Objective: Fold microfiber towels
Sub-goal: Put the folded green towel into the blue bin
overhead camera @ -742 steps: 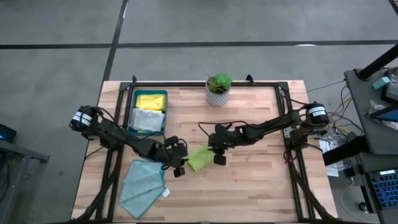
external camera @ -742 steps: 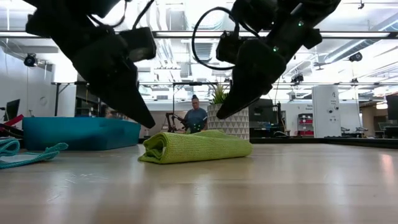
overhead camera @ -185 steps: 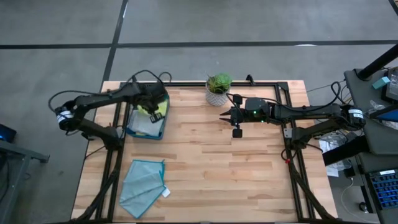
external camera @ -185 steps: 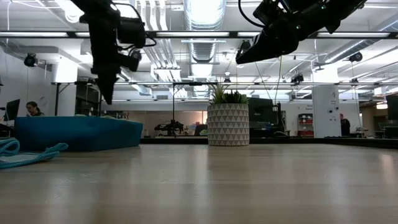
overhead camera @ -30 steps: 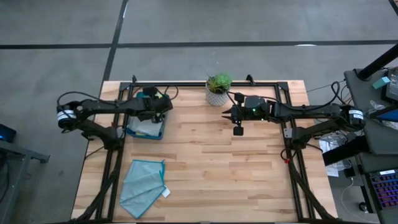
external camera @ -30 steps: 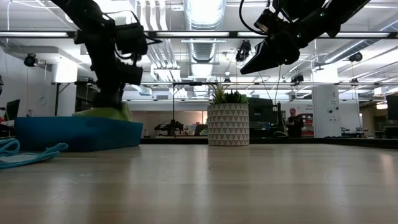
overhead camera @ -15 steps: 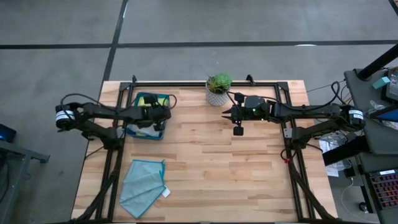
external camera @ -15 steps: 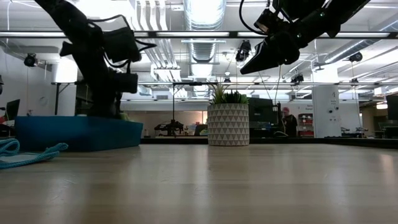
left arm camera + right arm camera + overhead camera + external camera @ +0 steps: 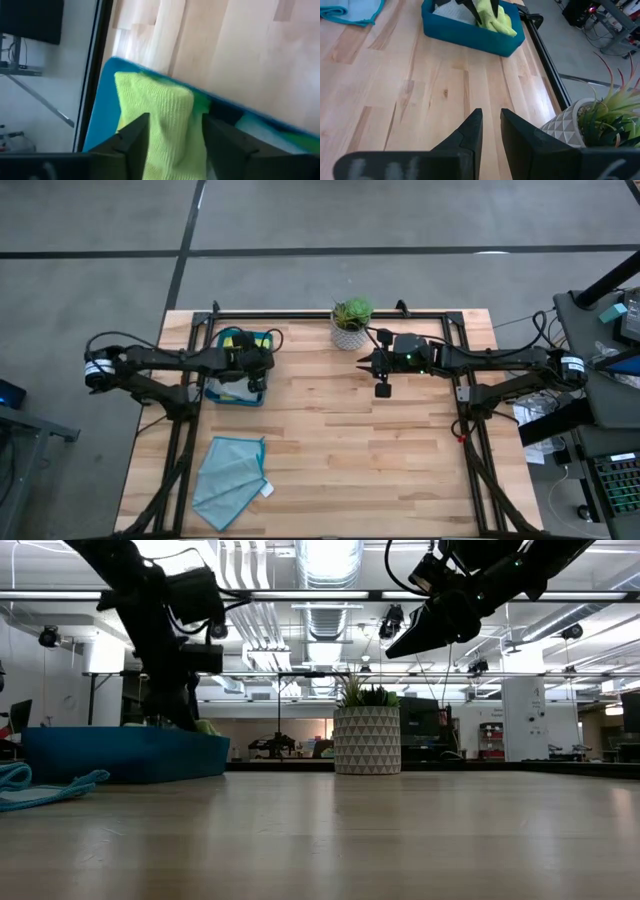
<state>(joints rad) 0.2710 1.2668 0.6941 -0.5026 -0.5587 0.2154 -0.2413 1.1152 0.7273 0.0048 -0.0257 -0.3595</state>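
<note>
A dark teal tray (image 9: 212, 392) stands at the table's far left. A folded lime green towel (image 9: 160, 125) lies in it, resting against the tray's wall (image 9: 102, 105), and it also shows in the right wrist view (image 9: 497, 19). My left gripper (image 9: 250, 364) reaches down into the tray, open, with one finger on each side of that towel. A pale cloth (image 9: 452, 11) lies beside it in the tray. A light teal towel (image 9: 231, 480) lies spread flat near the front left. My right gripper (image 9: 380, 388) hangs above the table's middle with a narrow gap and nothing in it. My left gripper comes slanting down from above, with its fingers (image 9: 131, 142) on either side of the lime towel's folded hump (image 9: 172, 107). The towel fills the gap between them. I cannot tell whether the fingers touch it.
A potted plant (image 9: 351, 323) in a white patterned pot stands at the far middle, close to my right gripper. A black frame rail (image 9: 330, 315) runs along the far edge. Bare wood (image 9: 400, 470) takes up the middle and the right.
My left gripper has moved along the tray toward the table's near edge and has sunk into it. The lime towel stood above the tray's rim a second ago and now lies down inside, with only a tip showing over the rim.
</note>
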